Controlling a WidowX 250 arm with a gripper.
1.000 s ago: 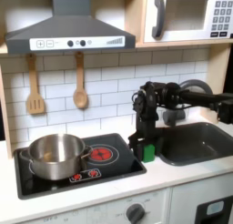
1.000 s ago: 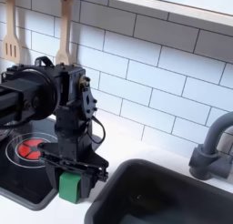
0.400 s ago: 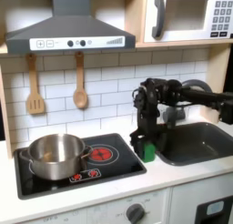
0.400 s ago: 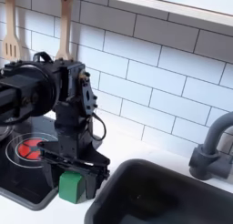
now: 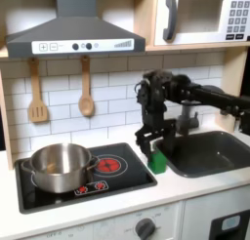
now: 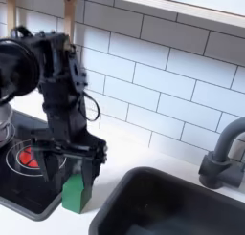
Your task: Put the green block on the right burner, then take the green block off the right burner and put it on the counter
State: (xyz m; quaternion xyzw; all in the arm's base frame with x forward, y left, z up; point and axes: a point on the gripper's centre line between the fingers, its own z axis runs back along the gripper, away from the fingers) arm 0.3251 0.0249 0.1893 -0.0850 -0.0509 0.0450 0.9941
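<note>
The green block (image 5: 157, 162) sits on the counter (image 5: 186, 185) between the stove panel (image 5: 59, 193) and the sink (image 5: 210, 153), its near edge at the panel's corner in the second exterior view (image 6: 74, 193). Directly above it hangs the gripper (image 5: 153, 143), fingers spread and empty, straddling the block's top. Going by the task, either a release or a fresh pickup is in hand; a clean job means moving straight up or down, without nudging the block. Beyond the block, the right burner (image 5: 108, 166) lies bare. The steel pot (image 5: 60, 167) on the left burner looks empty, as does the sink.
</note>
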